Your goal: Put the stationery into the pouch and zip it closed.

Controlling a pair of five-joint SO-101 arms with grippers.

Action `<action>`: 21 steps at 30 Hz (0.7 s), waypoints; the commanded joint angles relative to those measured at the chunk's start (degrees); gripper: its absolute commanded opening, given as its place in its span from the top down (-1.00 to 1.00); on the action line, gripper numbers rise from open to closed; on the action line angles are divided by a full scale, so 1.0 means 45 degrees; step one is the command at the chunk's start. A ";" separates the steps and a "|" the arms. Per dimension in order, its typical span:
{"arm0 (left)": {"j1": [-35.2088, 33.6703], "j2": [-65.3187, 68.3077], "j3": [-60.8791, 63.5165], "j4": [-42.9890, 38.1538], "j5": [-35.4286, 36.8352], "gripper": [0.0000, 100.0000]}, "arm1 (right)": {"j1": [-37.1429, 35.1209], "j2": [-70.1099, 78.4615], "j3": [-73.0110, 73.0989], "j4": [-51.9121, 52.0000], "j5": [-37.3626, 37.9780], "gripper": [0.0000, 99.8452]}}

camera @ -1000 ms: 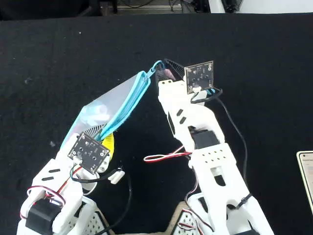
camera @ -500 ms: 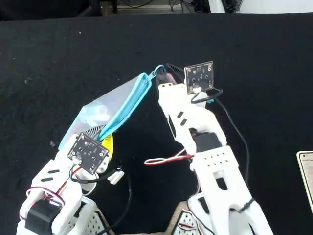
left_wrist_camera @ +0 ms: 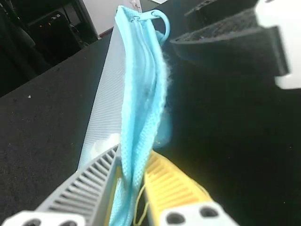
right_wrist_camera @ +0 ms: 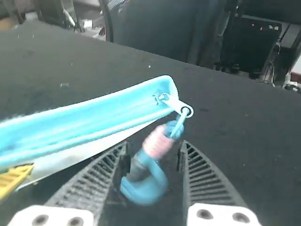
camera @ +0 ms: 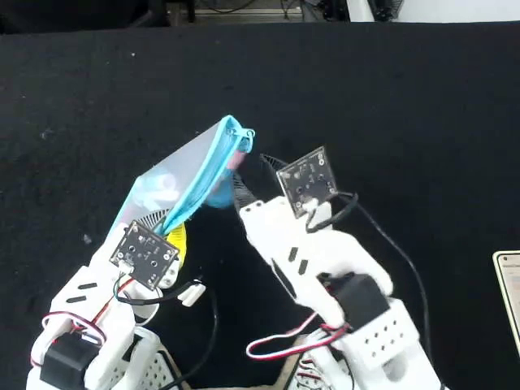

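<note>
Across the black table point(camera: 406, 89) we see the translucent pouch with a light-blue zipper band point(camera: 193, 166) lying diagonally, slider end pointing away from the arms. Our left gripper point(left_wrist_camera: 134, 165) is clamped on its near end. Our right gripper point(right_wrist_camera: 153, 149) stands parted around the dangling pink-and-blue zipper pull point(right_wrist_camera: 154, 143).

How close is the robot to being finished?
Nearly done, I think. Done: something white shows inside the pouch, and the slider sits at the end of the zip, which looks closed. In hand: the left hand clamps the pouch's other end; the right hand is open, with the pull tag between its fingers. Left: probably just letting go.
</note>
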 commanded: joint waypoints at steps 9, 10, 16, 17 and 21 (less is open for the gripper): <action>-0.1475 0.0039 -0.0107 -0.0469 0.0000 0.94 | 0.2930 -0.0322 -0.0713 -0.0215 0.0137 0.93; -0.1846 0.0039 -0.0107 -0.0684 0.0020 0.94 | 0.3067 -0.0381 -0.0713 -0.0215 0.0137 0.98; -0.4034 0.0039 -0.0029 -0.1758 0.1055 0.94 | 0.3223 -0.0440 -0.0791 -0.0215 0.0039 0.98; -0.4269 0.0039 -0.0029 -0.1895 0.1407 0.94 | 0.3399 -0.0440 -0.0713 -0.0137 0.0039 0.98; -0.5050 0.0039 -0.0029 -0.2501 0.1797 0.94 | 0.4552 -0.0674 0.0264 0.0000 0.0039 0.98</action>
